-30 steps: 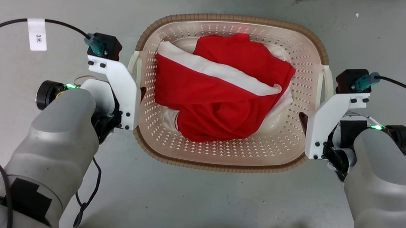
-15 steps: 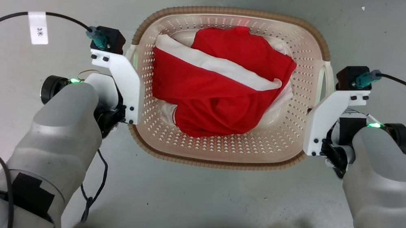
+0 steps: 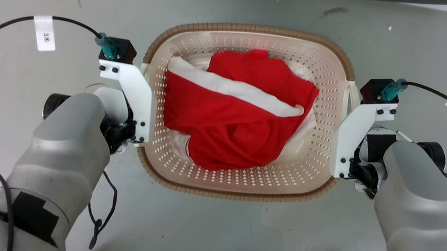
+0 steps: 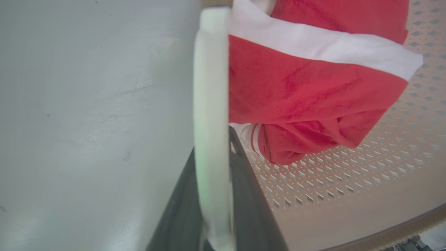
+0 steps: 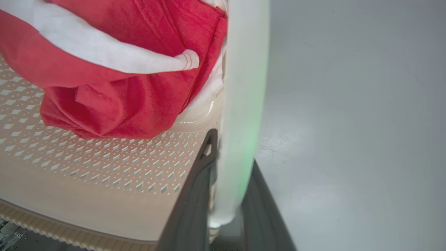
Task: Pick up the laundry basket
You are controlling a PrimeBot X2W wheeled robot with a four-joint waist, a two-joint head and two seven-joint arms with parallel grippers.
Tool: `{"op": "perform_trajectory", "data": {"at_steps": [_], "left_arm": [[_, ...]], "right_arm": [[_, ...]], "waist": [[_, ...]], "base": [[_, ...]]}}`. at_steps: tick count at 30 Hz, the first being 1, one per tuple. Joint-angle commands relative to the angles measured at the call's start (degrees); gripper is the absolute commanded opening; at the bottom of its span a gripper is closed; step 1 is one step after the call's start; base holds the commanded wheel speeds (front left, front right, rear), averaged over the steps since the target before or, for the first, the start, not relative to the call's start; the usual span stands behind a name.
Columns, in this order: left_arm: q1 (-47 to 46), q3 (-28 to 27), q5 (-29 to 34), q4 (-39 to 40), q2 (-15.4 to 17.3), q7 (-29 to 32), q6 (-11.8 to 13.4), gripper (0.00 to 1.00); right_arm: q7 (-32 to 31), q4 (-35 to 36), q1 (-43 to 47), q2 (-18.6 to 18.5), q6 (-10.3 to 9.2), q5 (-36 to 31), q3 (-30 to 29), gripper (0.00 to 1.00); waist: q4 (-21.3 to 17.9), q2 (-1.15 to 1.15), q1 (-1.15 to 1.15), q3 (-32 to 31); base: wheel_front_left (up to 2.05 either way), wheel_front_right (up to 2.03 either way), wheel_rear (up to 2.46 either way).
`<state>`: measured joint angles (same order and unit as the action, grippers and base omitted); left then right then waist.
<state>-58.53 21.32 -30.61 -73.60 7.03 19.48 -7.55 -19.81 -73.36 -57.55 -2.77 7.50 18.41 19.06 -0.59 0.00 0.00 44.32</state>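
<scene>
My left gripper [image 4: 212, 146] holds the white handle [image 4: 210, 87].
Its dark fingers pinch it from both sides. A red and white cloth [image 4: 306, 94] lies in the laundry basket [image 4: 348, 188]. Grey floor [image 4: 87, 122] is beside it.

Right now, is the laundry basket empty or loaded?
Loaded, partly: a crumpled red and white garment lies inside the laundry basket, with bare perforated walls showing around it.

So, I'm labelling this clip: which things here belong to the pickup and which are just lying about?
In the job: laundry basket; left pincer and right pincer, each closed on a white side handle.
Just there: red-and-white garment inside the basket; tagged cables; grey floor.
</scene>
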Motion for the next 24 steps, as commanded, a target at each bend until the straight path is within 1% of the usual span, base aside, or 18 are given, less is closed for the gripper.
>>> {"op": "perform_trajectory", "data": {"at_steps": [1, 2, 11, 17, 24], "left_arm": [[0.68, 0.16, -0.07, -0.06, 0.50, 0.57, 0.15, 0.00], [1.46, 0.41, -0.68, -0.11, 0.67, 2.17, 0.15, 0.00], [4.38, 1.48, -2.17, -0.24, 0.67, 7.46, 0.15, 0.00], [7.31, 1.77, -3.08, -0.26, 0.36, 10.65, 0.15, 0.00], [10.98, 1.77, -4.08, -0.27, 1.03, 14.01, 0.50, 0.00]], "right_arm": [[-0.57, -0.17, -0.29, -0.19, -0.02, 0.21, 0.40, 0.00], [-2.65, -0.25, 0.87, -0.18, -0.02, 1.20, 1.17, 0.00], [-9.87, -0.38, 4.25, -0.20, -0.02, 4.63, 3.62, 0.00], [-14.77, -0.03, 7.51, -0.19, -0.01, 7.64, 5.89, 0.00], [-20.19, 0.94, 11.12, -0.19, -0.01, 11.81, 8.22, 0.00]], "waist": [[0.05, 0.00, 0.00, -1.43], [0.17, 0.00, 0.00, -4.35], [0.49, 0.00, 0.00, -14.14], [0.65, 0.00, 0.00, -21.84], [0.26, 0.00, 0.00, -29.61]], "base": [[0.00, 0.00, 0.00], [0.00, 0.00, 0.00], [0.00, 0.00, 0.00], [0.00, 0.00, 0.00], [0.00, 0.00, 0.00]]}}
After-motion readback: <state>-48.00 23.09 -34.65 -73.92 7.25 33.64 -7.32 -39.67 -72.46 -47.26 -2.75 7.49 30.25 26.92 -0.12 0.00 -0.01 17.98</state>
